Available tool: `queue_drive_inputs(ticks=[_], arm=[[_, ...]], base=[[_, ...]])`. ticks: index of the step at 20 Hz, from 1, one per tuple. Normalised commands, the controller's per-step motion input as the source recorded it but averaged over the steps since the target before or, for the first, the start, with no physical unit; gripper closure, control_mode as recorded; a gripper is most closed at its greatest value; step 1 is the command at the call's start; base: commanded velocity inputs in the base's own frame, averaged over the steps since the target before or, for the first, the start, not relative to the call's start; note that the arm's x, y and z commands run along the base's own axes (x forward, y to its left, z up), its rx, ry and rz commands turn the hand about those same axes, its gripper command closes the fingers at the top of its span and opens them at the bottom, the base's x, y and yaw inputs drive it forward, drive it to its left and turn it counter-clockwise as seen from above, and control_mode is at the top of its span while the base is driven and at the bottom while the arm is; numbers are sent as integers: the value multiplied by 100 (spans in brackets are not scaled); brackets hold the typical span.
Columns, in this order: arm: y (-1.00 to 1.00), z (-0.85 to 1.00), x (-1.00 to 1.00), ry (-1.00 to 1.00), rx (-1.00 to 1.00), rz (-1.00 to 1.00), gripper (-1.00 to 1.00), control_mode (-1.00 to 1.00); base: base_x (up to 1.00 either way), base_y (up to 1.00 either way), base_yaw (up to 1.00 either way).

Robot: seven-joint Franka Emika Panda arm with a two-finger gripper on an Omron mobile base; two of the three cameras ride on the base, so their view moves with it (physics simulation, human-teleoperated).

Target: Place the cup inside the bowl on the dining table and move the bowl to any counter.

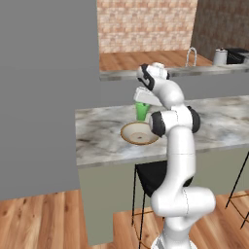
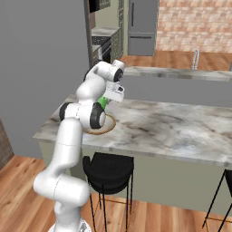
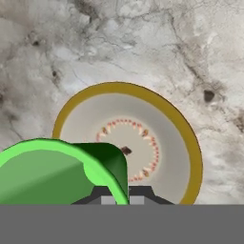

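Even, diffuse rendered light with no visible source. The marble dining table (image 1: 97, 131) at mid-frame reads bright, without glare. The grey wall (image 1: 44, 97) filling the left of the frame is flat and shadowless. Base views are slightly soft and coarse; the hand view is sharper, with no edge distortion.
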Motion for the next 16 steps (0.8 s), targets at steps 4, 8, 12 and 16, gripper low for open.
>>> queue_drive_inputs(ticks=[4, 8, 12, 16], arm=[[14, -7, 0, 0, 0, 0, 100, -100], [13, -5, 0, 0, -3, 0, 100, -100], [9, 0, 0, 0, -5, 0, 100, -100], [0, 0, 0, 0, -8, 0, 100, -100]], base=[[0, 0, 0], [0, 0, 0], [0, 0, 0], [0, 0, 0]])
